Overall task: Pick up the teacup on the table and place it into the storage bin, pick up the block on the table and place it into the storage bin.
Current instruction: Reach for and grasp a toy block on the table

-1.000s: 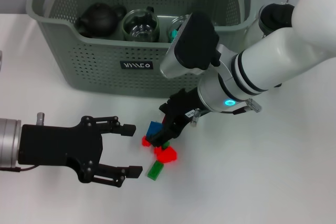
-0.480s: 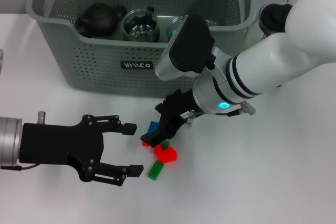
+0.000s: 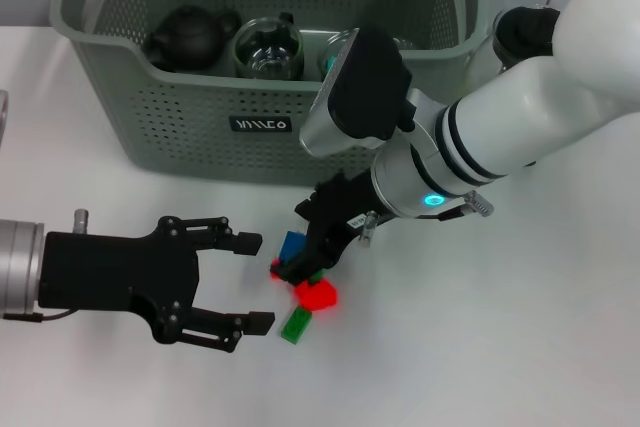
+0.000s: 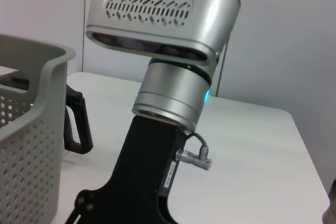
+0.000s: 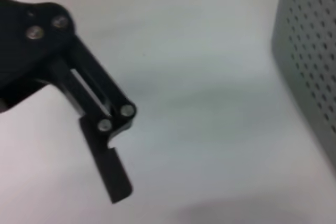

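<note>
Black left gripper sits nearest the camera, low over the table, fingers spread wide and holding nothing; it has barely shifted over the last second. Just beyond its fingertips lies the block cluster: a green block, a red block and a blue block, touching or nearly so. The right gripper has edged a little toward the left within that second and now reaches down into the cluster between blue and red. It has not closed on a block. Judged from this, the block pick is in progress, not complete.

Room is tight: both grippers converge on one cluster. Behind stands the bin, its front wall close to the right arm, so a lift must clear the rim. Inside are a dark teapot and a glass cup.
</note>
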Controlling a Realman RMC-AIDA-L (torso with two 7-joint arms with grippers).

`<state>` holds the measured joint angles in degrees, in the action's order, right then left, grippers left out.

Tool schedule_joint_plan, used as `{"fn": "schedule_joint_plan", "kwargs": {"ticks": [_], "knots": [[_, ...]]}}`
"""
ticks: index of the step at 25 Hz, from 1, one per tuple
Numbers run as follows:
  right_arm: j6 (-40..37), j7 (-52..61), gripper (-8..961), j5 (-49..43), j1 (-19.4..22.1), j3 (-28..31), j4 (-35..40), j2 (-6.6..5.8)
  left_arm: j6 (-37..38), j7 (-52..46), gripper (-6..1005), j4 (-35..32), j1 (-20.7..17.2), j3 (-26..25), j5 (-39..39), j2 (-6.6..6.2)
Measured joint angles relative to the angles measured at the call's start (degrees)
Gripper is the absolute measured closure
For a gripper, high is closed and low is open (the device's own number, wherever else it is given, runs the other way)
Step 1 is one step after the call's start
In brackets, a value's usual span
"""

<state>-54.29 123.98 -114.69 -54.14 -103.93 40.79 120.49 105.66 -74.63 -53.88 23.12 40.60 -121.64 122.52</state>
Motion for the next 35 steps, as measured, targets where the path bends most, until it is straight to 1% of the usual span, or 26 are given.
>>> {"fn": "schedule_joint_plan", "kwargs": {"ticks": [9, 13, 16, 19, 23, 27, 35], "knots": [[-3.6, -1.8, 26, -0.4, 0.2, 1.3, 0.1, -0.21, -0.2, -0.1, 125, 0.2, -0.1, 0.0, 0.0, 0.0], [-5.4, -2.8, 25, -0.4, 0.6, 2.7, 0.3, -0.25, -0.1, -0.1, 125, 0.1, -0.2, 0.0, 0.0, 0.0], [-6.4, -2.9, 25, -0.4, 1.3, 3.4, 1.7, -0.29, -0.3, -0.1, 125, 0.1, -0.3, 0.0, 0.0, 0.0], [-7.4, -3.1, 25, -0.4, 3.2, 4.1, 4.9, -0.58, 0.0, -0.1, 125, 0.0, -0.3, -0.2, 0.0, -0.01], [-10.0, -4.2, 25, -0.5, 5.2, 6.5, 8.3, -0.73, 0.3, -0.1, 125, 0.0, -0.2, -0.8, 0.0, -0.08], [-11.5, -5.3, 25, -0.6, 5.9, 8.4, 8.9, -0.57, 0.3, -0.2, 125, 0.0, -0.3, -1.1, 0.0, -0.09], [-11.8, -5.9, 26, -0.6, 6.5, 8.3, 9.0, -0.32, 0.4, -0.5, 125, 0.0, -0.4, -1.5, 0.0, -0.21]]}}
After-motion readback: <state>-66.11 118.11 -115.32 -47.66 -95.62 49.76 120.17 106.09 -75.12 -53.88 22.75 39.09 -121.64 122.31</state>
